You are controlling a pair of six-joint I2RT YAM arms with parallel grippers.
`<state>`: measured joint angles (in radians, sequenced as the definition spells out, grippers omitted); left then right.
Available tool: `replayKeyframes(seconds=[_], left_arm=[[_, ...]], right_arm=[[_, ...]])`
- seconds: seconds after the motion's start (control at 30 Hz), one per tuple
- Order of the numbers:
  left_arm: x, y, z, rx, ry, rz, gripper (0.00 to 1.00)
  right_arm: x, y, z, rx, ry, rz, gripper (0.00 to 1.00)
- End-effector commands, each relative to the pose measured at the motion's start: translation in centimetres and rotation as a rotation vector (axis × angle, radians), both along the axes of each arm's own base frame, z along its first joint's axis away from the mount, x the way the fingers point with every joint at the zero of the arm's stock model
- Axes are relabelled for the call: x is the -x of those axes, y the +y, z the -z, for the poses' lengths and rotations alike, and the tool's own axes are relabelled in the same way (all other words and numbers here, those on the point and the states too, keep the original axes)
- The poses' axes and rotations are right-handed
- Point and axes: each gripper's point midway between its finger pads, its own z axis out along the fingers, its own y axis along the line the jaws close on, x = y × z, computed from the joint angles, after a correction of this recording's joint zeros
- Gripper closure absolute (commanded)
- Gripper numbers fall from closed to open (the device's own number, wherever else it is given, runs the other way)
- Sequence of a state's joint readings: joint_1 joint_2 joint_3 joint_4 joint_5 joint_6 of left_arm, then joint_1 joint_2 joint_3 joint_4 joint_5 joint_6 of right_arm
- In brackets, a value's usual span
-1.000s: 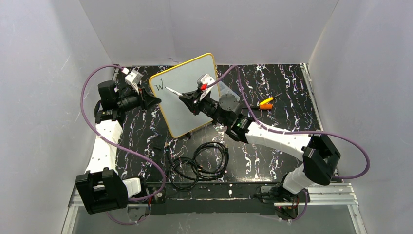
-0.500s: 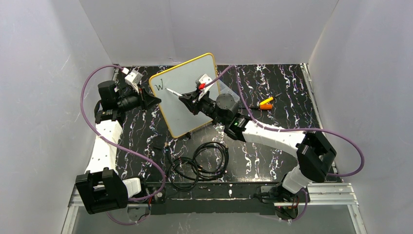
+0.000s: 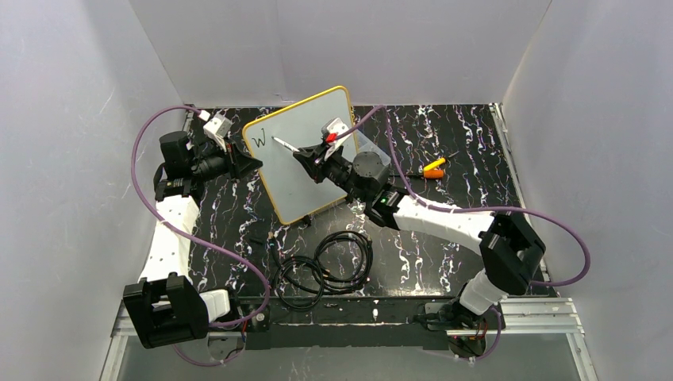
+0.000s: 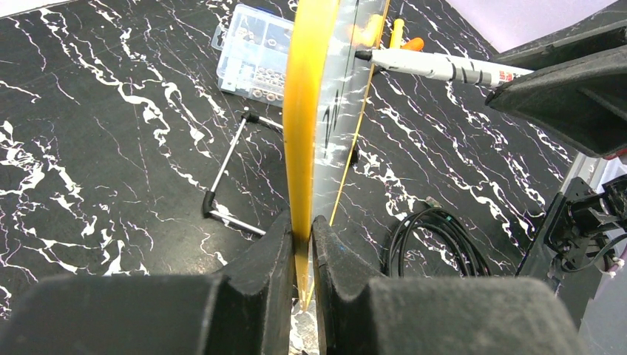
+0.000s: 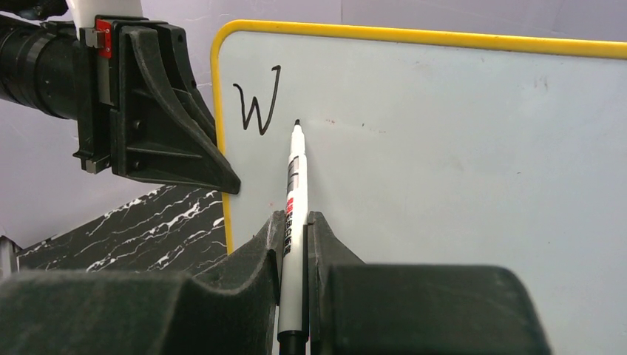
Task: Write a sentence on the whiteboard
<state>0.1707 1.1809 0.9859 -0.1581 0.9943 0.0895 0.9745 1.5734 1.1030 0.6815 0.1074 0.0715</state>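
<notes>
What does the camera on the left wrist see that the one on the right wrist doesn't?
Only the left wrist view: a clear compartment box, the whiteboard's metal stand and a black cable on the table, with the whiteboard seen edge-on.
Only the right wrist view: the board's writing face, with a black W near its top left corner.
Both: the whiteboard, the left gripper pinching its yellow edge, and the marker clamped in the right gripper.

The whiteboard (image 3: 300, 186) stands across the desk (image 3: 460, 135), left claw (image 3: 255, 165) clamped on its edge, right claw (image 3: 305, 159) holding a marker (image 5: 296, 170) at its face. Coiled cables (image 3: 321, 271) clutter the near strip. Behind it lie a clear box (image 4: 255, 52) and the board's metal stand — bare desk opens rightward around two pens (image 3: 433, 168).
</notes>
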Motion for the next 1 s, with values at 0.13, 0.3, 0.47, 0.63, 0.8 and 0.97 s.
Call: replayKeyframes(seconds=[0.13,0.3,0.47,0.63,0.8,0.97], left_arm=[[1.3,-0.6,0.7,0.01,0.056,0.025,1.0],[1.3,-0.6,0.7,0.009,0.056,0.024,1.0],[1.3,-0.6,0.7,0.01,0.057,0.024,1.0],[1.3,-0.6,0.7,0.01,0.056,0.024,1.0],[1.3,-0.6,0.7,0.01,0.057,0.024,1.0],[1.3,-0.6,0.8,0.01,0.058,0.024,1.0]], right_arm=[[-1.0,0.6,-3.0,-0.065,-0.068,0.016,0.99],[-1.0,0.9,-2.9,-0.057,-0.075,0.004,0.99],[-0.7,1.0,-1.0,-0.022,-0.043,-0.012,0.99],[-0.5,0.4,1.1,0.011,-0.006,-0.006,0.99],[-0.4,-0.1,1.7,0.031,0.002,0.009,0.99],[-0.8,-0.6,1.1,0.02,-0.01,0.041,0.99]])
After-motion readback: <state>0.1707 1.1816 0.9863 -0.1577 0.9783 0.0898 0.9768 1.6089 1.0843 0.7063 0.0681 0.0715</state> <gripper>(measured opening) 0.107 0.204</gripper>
